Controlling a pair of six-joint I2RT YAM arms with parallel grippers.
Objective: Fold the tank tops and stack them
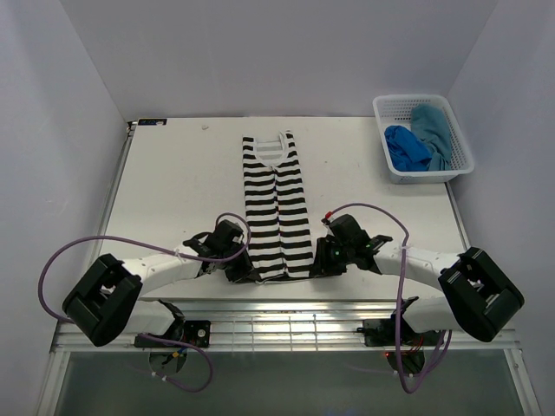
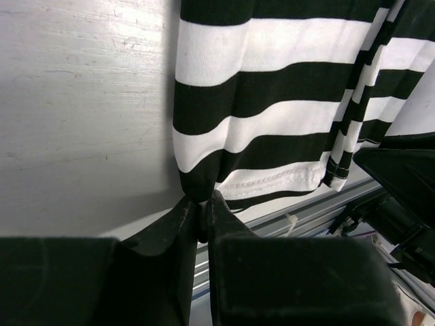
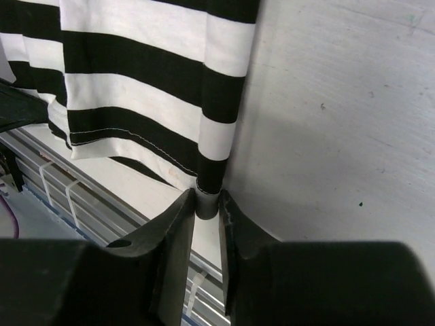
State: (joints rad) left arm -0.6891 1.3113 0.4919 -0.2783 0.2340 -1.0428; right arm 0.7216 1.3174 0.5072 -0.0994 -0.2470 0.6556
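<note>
Top external: striped tank top [image 1: 276, 208] lies flat in a narrow strip mid tabletop [image 1: 173, 191]. Left hand [image 1: 247, 272] pinches its near-left hem corner, right hand [image 1: 315, 263] the near-right. Royal blue top [image 1: 406, 147] and teal top [image 1: 434, 128] sit in white basket [image 1: 386, 106], far right.

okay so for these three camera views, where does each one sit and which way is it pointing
Top external: above and behind the arm bases, looking down on the table; both arms, the striped tank top and the basket show.
Left wrist: on the left arm, looking past the left gripper, which pinches the top's left hem corner.
Right wrist: on the right arm, looking past the right gripper, which pinches the right hem corner.
Shared: both wrist views show the same striped hem, from opposite corners.
</note>
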